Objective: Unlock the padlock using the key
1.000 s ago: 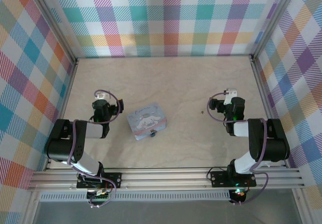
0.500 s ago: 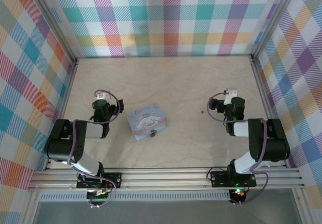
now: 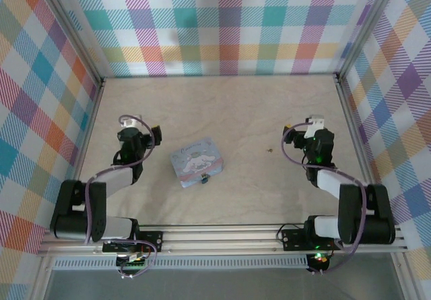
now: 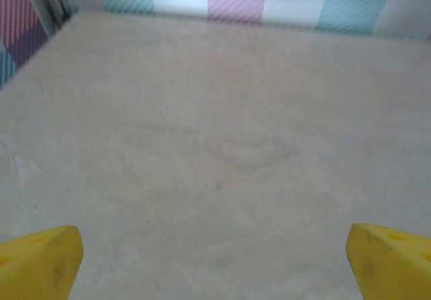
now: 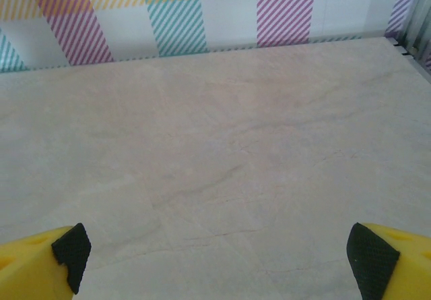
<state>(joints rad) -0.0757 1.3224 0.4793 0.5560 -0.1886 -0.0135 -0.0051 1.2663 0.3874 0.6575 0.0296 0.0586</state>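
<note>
Left gripper [image 3: 137, 129] sits off to the left of the pale blue rectangular tin with the white cartoon animal on its lid [image 3: 196, 160]. Its jaws are spread all the way with nothing in them; the left wrist view has its yellow fingertips [image 4: 37, 263] out in the bottom corners with bare pale wooden table [image 4: 215, 145] between. The tiny blue-and-dark padlock [image 3: 206, 178] is tucked at the middle of the tin's near edge, so the tin lies between it and that gripper. It's too small to tell if it's touching. The key [image 3: 270, 150] is just a dark speck to the right of the tin, and the shape is unreadable. The right gripper [image 3: 311, 129] is further right of the tin, near the key but apart from it, gaping wide and holding nothing.
</note>
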